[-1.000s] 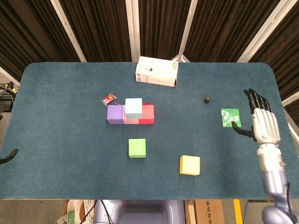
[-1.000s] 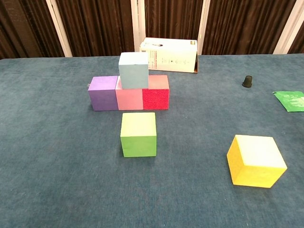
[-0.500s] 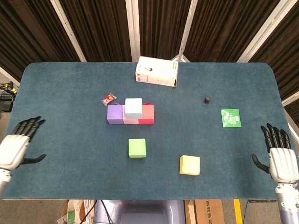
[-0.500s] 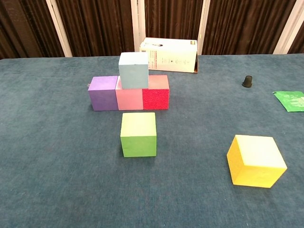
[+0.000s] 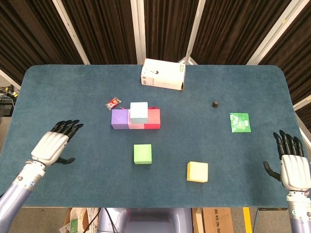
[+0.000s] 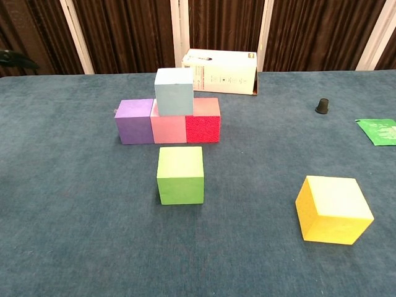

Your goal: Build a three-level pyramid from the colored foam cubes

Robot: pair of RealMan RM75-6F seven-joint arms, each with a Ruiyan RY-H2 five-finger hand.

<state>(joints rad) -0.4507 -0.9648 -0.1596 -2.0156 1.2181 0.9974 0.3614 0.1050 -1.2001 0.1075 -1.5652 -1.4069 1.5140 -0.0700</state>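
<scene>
I have the left hand (image 5: 52, 143) over the table's (image 5: 73, 87) left side and the right hand (image 5: 293, 165) at its right edge, both empty with fingers spread apart. The purple cube (image 6: 134, 120), pink cube (image 6: 168, 127) and red cube (image 6: 203, 119) sit touching in a row, with the light blue cube (image 6: 174, 91) on top. The green cube (image 6: 180, 174) lies just in front of the row, and the yellow cube (image 6: 333, 209) sits well apart to the right.

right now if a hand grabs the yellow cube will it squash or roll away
The yellow cube is foam, so it probably dents slightly under the fingers and feels light for its size. It sits flat on the blue table, so it should slide, not roll. Its matte faces look grippy.
</scene>
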